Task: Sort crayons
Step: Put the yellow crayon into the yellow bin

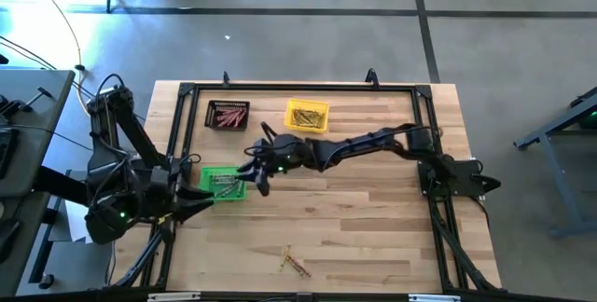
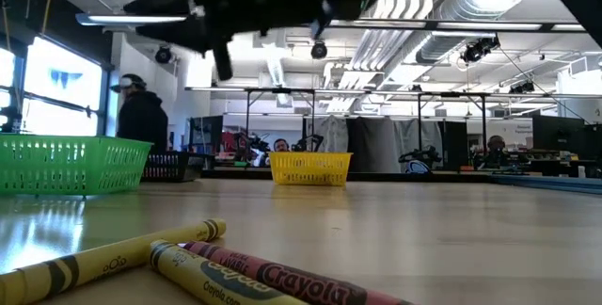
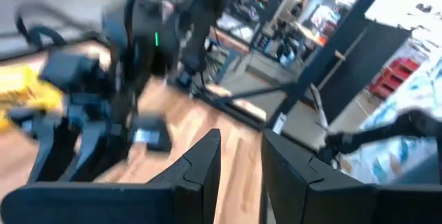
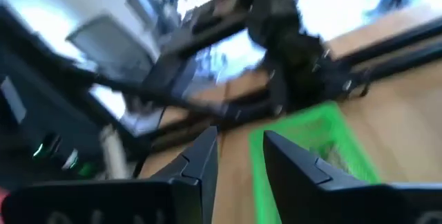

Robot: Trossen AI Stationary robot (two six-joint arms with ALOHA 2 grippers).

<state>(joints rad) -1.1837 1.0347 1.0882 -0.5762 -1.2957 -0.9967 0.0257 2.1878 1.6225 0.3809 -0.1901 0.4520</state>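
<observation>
Left gripper (image 1: 207, 206) sat by the green bin (image 1: 224, 183), fingers (image 3: 200, 172) slightly apart and empty. Right gripper (image 1: 254, 173) hovered at that bin's right edge, fingers (image 4: 207, 158) parted; looked empty, though it's blurry. Loose crayons (image 1: 294, 264) lay near the tabletop's (image 1: 373, 237) front edge.
</observation>
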